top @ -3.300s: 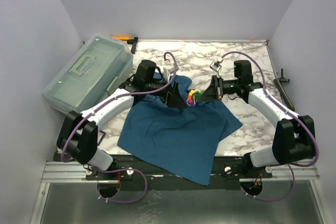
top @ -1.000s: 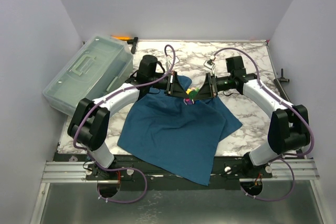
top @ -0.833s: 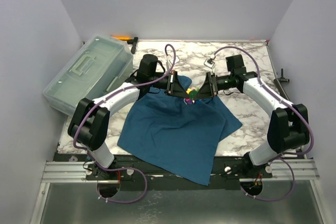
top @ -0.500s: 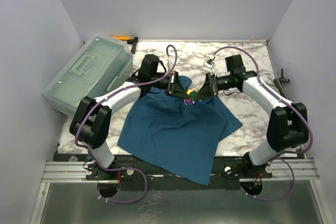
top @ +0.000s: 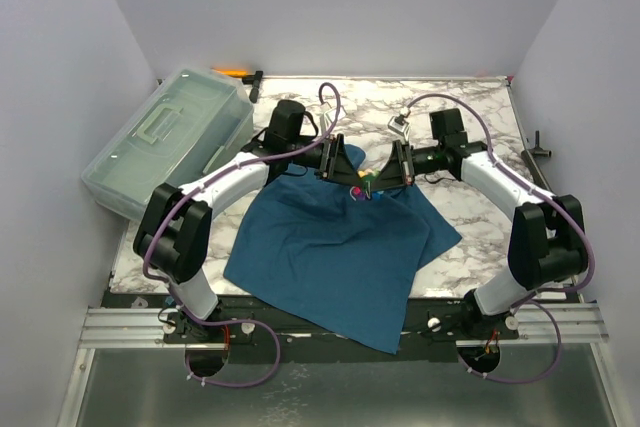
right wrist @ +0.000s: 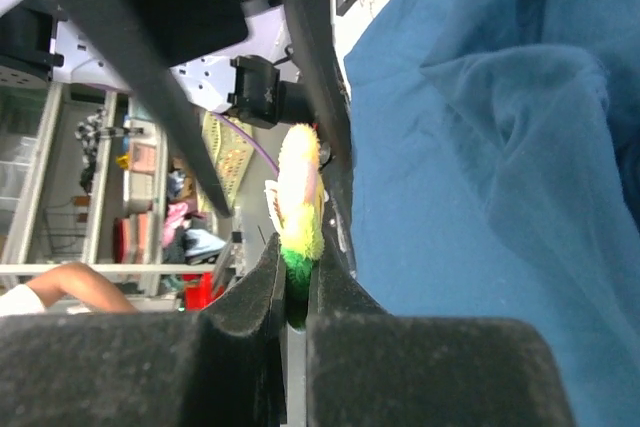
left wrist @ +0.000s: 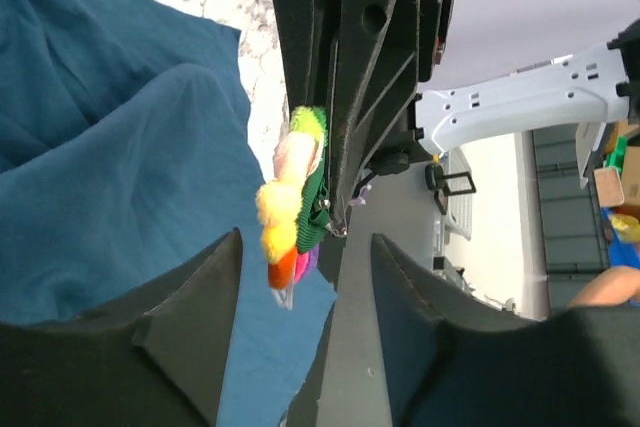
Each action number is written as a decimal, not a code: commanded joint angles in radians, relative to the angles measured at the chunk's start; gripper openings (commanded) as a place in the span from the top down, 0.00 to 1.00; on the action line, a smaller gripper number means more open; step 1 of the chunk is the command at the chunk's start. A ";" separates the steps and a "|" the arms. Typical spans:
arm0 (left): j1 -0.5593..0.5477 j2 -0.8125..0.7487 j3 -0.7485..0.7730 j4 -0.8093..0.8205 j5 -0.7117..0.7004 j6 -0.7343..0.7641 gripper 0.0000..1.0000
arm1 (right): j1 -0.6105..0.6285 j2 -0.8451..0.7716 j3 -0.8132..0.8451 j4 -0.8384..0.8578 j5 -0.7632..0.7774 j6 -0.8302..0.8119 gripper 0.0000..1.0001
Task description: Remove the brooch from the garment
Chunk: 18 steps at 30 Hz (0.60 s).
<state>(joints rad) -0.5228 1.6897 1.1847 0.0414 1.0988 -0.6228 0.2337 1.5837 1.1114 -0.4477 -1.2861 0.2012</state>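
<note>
The right gripper [right wrist: 295, 282] is clamped on the brooch [right wrist: 298, 187], a fluffy tuft of yellow, green, orange and purple, over the far edge of the teal garment [top: 330, 247]. The left gripper [left wrist: 305, 242] stands parted, facing it. From above it is a coloured speck between the arms; the wrist views show its fuzzy petals.
</note>
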 commanded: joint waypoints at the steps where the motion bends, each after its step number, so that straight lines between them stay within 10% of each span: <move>1: 0.009 -0.060 0.016 -0.115 -0.083 0.163 0.32 | -0.009 -0.041 -0.092 0.303 -0.003 0.288 0.99; 6: -0.002 -0.203 -0.092 -0.126 -0.240 0.327 0.01 | -0.010 -0.068 -0.199 0.661 0.017 0.637 0.99; 18: -0.086 -0.251 -0.142 -0.067 -0.452 0.446 0.01 | -0.010 -0.095 -0.271 0.861 0.016 0.822 0.99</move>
<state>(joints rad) -0.5808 1.4387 1.0416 -0.0540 0.7517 -0.2512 0.2272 1.5261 0.8585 0.3397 -1.2728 0.9699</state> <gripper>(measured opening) 0.986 0.046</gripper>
